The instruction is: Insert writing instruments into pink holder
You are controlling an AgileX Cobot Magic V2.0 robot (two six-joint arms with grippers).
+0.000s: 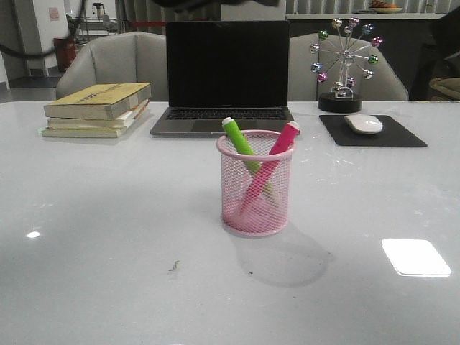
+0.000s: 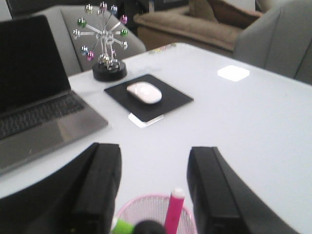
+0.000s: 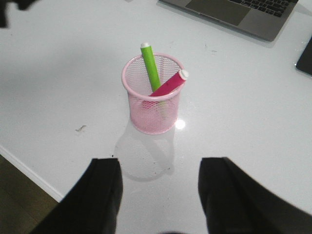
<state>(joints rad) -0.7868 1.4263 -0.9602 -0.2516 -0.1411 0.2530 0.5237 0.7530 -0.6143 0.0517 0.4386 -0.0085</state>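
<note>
I see both markers crossed inside the pink holder, laptop and mouse well behind it, left gripper and right gripper spread apart, empty.

A white desk holds an open laptop with a dark screen. A stack of books lies to the left of it. To the right, a white mouse sits on a black mouse pad. A little wheel toy with shiny balls stands behind the pad. Gray chairs stand behind the desk.
</note>
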